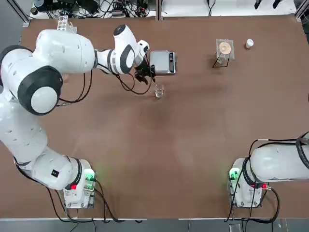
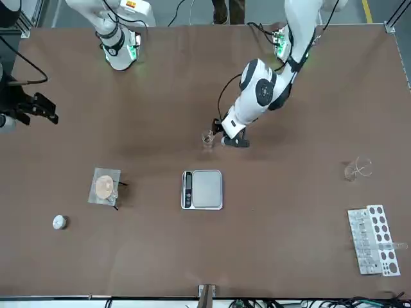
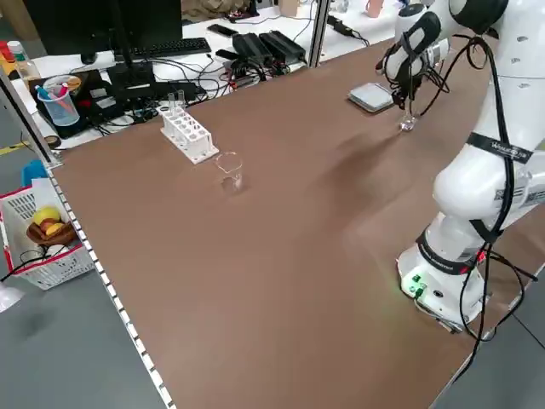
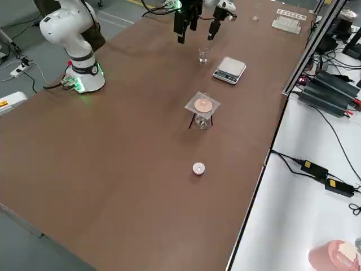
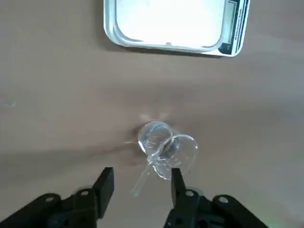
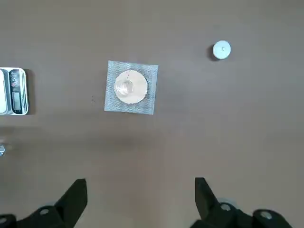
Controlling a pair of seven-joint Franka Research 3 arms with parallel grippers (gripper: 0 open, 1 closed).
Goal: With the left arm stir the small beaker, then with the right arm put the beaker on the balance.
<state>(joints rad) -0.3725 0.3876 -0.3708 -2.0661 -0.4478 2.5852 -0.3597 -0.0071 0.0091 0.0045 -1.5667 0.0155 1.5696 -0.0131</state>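
Left gripper (image 5: 137,187), mine, hovers half-open around a glass rod (image 5: 145,175) leaning in the small beaker (image 5: 161,149); stirring comes next, once I pinch it.

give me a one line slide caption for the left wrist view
Left gripper hovers over the tiny clear glass beaker holding a thin glass rod, flat grey scale beyond.
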